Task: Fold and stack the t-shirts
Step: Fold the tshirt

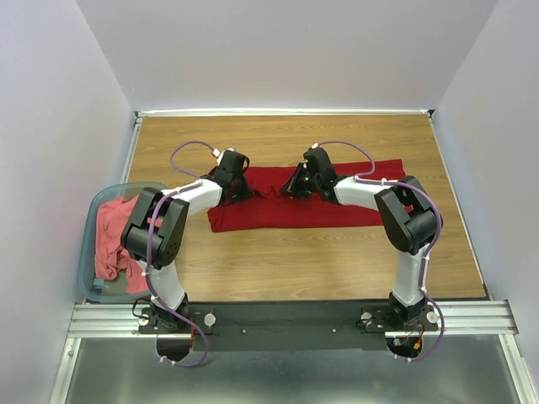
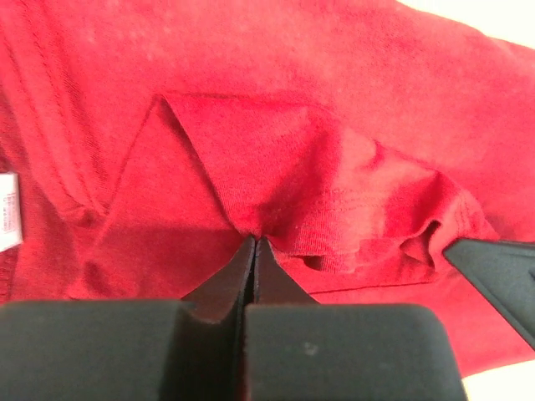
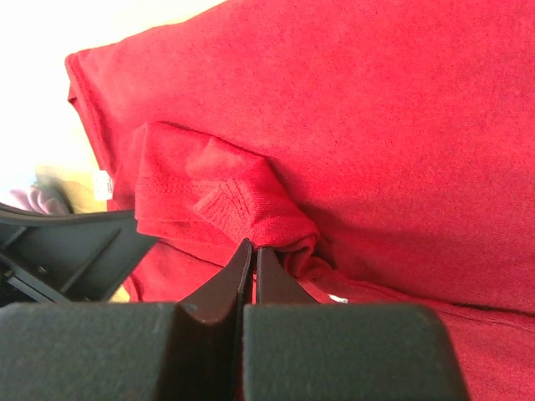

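The red shirt [image 1: 278,215] lies flat as a long band on the far half of the worktop [image 1: 295,261], with its long axis running left to right along the far edge. The left gripper [image 2: 255,242] is pinched together on a raised fold near the band's left end, where a white label [image 2: 7,213] shows off to one side. The right gripper [image 3: 253,246] is clamped on a bunched fold near the middle. The pink shirt [image 1: 109,231] sits crumpled in the tub [image 1: 85,252] at the left edge.
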Controlling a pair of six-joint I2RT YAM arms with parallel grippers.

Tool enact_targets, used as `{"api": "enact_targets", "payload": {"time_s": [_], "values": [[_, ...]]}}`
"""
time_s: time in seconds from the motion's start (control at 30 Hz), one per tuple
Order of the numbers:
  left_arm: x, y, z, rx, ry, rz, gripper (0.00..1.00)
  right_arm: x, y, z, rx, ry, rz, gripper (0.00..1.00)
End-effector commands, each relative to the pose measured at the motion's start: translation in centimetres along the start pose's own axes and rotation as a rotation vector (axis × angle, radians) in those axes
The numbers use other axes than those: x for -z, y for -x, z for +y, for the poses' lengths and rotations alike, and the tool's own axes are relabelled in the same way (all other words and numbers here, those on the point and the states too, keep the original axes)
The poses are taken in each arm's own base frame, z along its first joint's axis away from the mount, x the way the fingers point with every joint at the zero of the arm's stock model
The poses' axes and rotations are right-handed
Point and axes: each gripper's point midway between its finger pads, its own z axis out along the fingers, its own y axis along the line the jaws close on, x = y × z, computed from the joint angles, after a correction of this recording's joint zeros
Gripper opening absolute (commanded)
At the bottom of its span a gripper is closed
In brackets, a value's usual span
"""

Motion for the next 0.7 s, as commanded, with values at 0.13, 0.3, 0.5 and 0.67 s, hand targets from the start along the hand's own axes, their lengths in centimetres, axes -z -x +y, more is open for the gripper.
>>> {"api": "enact_targets", "payload": {"time_s": [0.13,0.3,0.5,0.67], "values": [[2.0,4.0,0.3,-0.095,0.102,-0.110,0.00,0.9,-0.6,-0.6,0.012,0.016,0.023,0.04],[3.1,5.6,1.0,-0.175,0.168,-0.131,0.00,1.5,-0.8,-0.1,0.022,0.041,0.039,0.04],[3.9,7.2,2.1,-0.235,0.200,-0.137,0.00,2.4,-1.0,1.1,0.040,0.090,0.062,0.04],[4.2,7.3,2.3,-0.262,0.194,-0.116,0.00,3.1,-1.2,1.5,0.044,0.115,0.080,0.04]]}}
